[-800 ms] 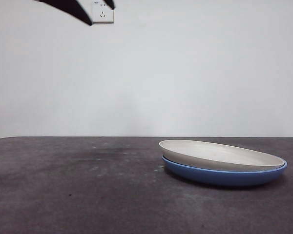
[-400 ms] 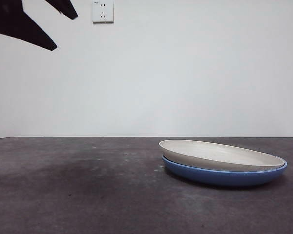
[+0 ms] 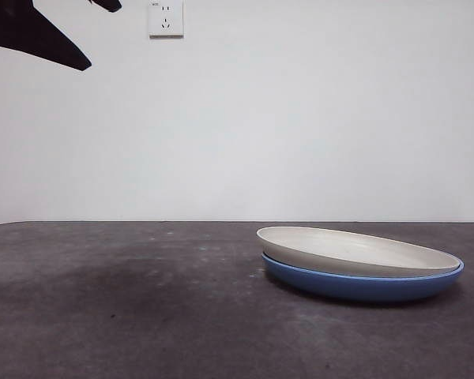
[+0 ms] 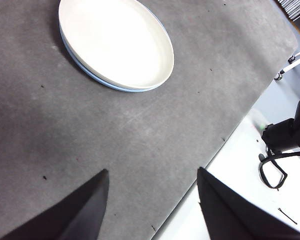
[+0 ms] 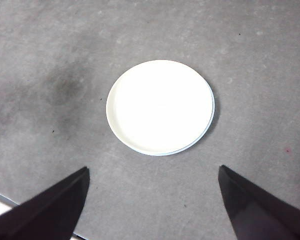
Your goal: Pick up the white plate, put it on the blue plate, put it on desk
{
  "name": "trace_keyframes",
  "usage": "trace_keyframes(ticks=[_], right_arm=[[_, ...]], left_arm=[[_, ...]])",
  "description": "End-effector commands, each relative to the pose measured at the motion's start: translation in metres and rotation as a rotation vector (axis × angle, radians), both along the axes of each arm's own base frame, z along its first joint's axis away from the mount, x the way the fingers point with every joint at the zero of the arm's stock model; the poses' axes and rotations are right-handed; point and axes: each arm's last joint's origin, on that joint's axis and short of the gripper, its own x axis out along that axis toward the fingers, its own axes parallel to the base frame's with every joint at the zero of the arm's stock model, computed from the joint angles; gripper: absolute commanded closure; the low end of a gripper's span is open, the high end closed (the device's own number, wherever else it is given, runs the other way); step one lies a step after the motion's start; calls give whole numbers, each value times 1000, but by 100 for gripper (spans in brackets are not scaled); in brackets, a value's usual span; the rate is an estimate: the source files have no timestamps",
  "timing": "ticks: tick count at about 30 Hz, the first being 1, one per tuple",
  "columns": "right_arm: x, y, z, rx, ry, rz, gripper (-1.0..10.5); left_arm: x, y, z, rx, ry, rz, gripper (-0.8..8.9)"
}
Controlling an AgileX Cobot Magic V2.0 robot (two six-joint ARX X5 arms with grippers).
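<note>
Two plates are seen stacked in the front view: the white plate (image 3: 359, 249) is nested on the blue plate (image 3: 362, 283), slightly tilted, with its near-left rim raised above the blue rim. The stack rests on the desk (image 3: 126, 308), to the right of centre. A wall socket (image 3: 165, 18) is fixed high on the pale wall behind. Black jaw tips are shown at the top left corner, well apart from the plates; from this view alone it cannot be told which arm they belong to.

From the left wrist view, the left gripper (image 4: 152, 192) is held high over the desk (image 4: 140, 125) near its edge, its jaws partly open with nothing between them. The white plate (image 4: 115, 42) lies well beyond, a thin blue rim (image 4: 97, 80) showing beneath it.

From the right wrist view, the right gripper (image 5: 154, 187) hangs high above the stack, jaws fully parted and empty. The white plate (image 5: 160, 106) covers nearly all of the blue plate (image 5: 210, 120).
</note>
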Motion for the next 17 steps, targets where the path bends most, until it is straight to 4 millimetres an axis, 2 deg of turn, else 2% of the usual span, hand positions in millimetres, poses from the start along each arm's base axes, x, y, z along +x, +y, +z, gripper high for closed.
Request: trace_keyframes(ticks=[1,5,8,17], right_arm=[[3,0,1,7,12,-8,534],[13,1,-7,0,48,-44,534],[28,2,-24,-12,81,-68,534],[95,8,-86,29,166,-127,534]], left_arm=[[1,-2,2,-4,-18,-19,534],[1,-2,2,-4,-17,-19,534],[1,-2,2,-4,-18,-19,534],[1,-2,2,-4,-19,-20,534]])
